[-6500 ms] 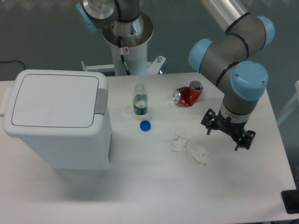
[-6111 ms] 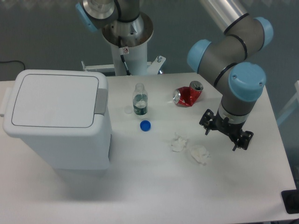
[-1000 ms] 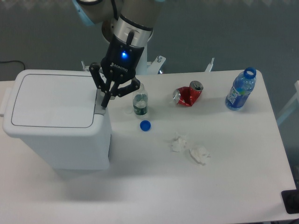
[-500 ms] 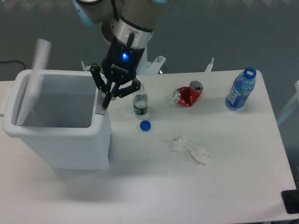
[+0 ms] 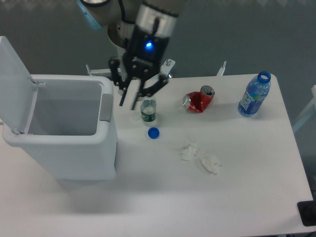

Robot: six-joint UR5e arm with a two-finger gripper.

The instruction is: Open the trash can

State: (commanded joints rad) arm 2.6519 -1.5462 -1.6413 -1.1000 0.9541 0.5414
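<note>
The fixed camera looks down on the trash can [image 5: 64,143], a large white boxy bin standing at the left end of the white surface [image 5: 197,197]. Its lid [image 5: 14,81] is swung up on the far-left edge and stands nearly upright, leaving the hollow interior exposed. The grey push-latch [image 5: 105,107] sits on the rim at the bin's right side.

The end effector [image 5: 129,102] hangs just right of that latch, above the surface and apart from the bin. Its dark fingers [image 5: 122,94] point downward and are spread, with nothing between them; a blue light glows on the wrist above.

Just beside the end effector, on its right, stands a small uncapped clear bottle [image 5: 147,109], and a blue bottle cap [image 5: 153,132] lies near it on the surface. Further right lies a crushed red drink can [image 5: 197,100]. Two crumpled white tissues [image 5: 200,157] rest near the middle of the surface. A blue capped water bottle [image 5: 254,95] stands upright by the far right edge.
</note>
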